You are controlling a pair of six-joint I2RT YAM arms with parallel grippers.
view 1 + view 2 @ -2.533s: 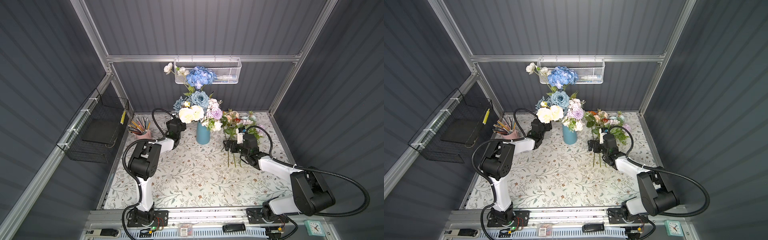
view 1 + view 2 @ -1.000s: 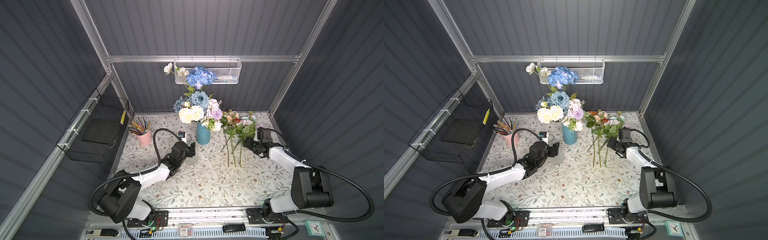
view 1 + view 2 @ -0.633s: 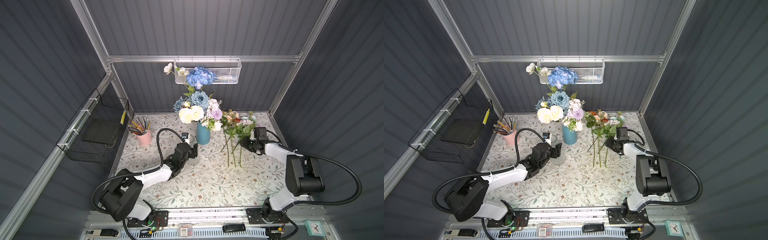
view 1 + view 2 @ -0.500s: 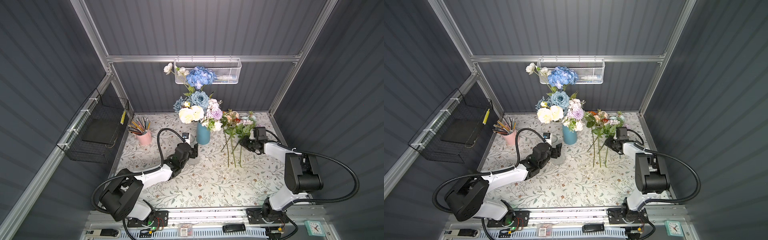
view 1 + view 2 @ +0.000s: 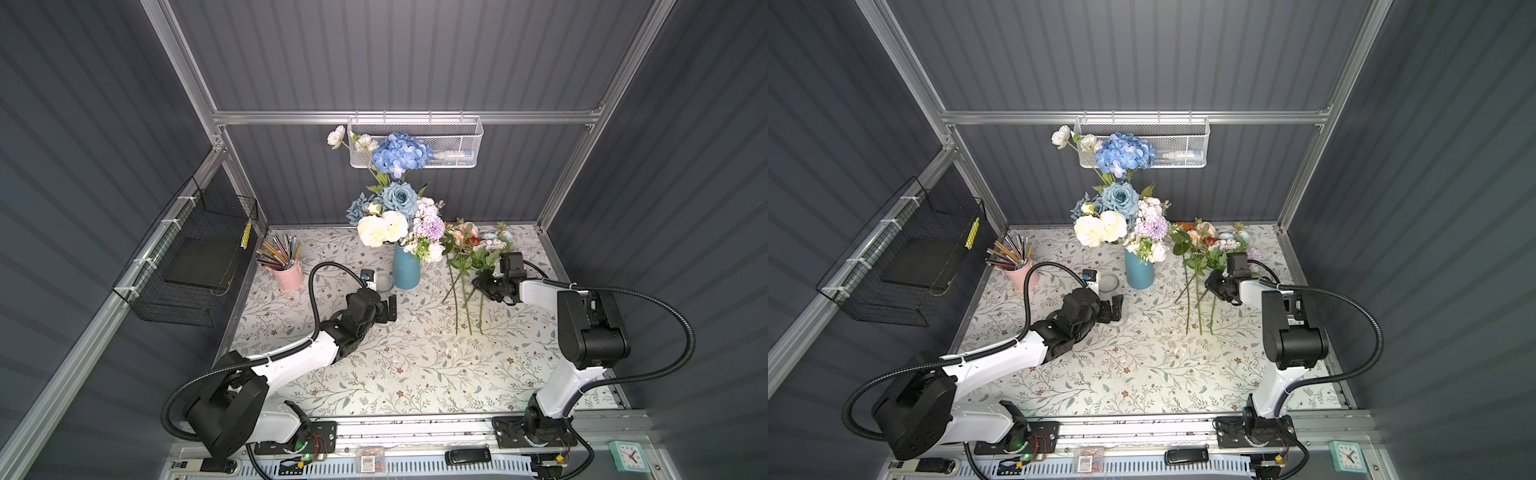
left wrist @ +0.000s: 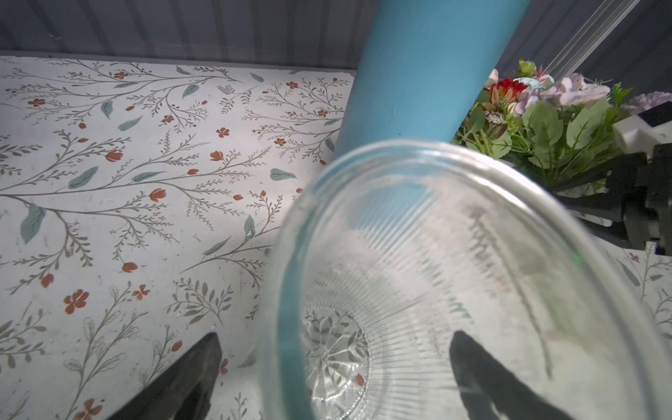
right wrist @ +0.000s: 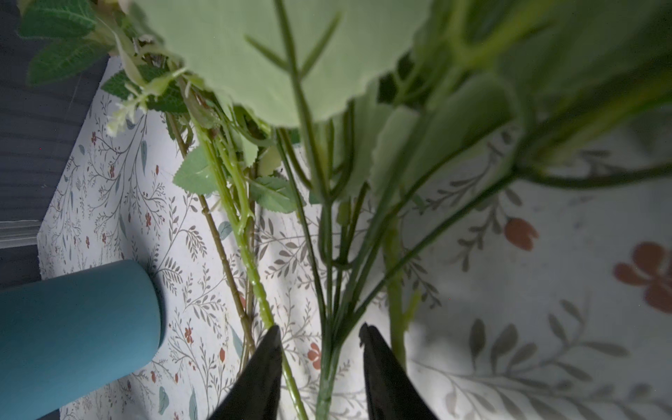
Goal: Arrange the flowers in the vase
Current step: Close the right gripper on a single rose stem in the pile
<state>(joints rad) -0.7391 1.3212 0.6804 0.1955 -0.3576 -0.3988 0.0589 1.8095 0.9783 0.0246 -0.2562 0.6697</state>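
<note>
Since the frame two and a half seconds back, the left arm has moved from beside the pink pencil cup point(image 5: 288, 276) and now stretches across the floral-print table cover point(image 5: 415, 365). The right gripper point(image 7: 319, 327) has come down to the loose stems.

That cover fills the middle and lower frame in both top views. At its upper middle the blue vase point(image 5: 406, 270) stands upright. It carries the arranged flowers point(image 5: 395, 208): blue hydrangea topmost, then dusty-blue roses, with cream and lilac blooms below. Just right of it the loose flowers point(image 5: 461, 259) lie flat on the cover, blooms toward the top of the frame and stems pointing to the bottom.

Just left of the blue vase stands a clear ribbed glass vase point(image 6: 363, 254), also upright. The left gripper point(image 5: 386, 311) straddles its upper part with jaws wide. In the left wrist view one finger stands clear of the glass and the other shows through it. The right gripper's jaws are narrow, with green stems between the fingertips; whether they pinch, I cannot tell.
</note>
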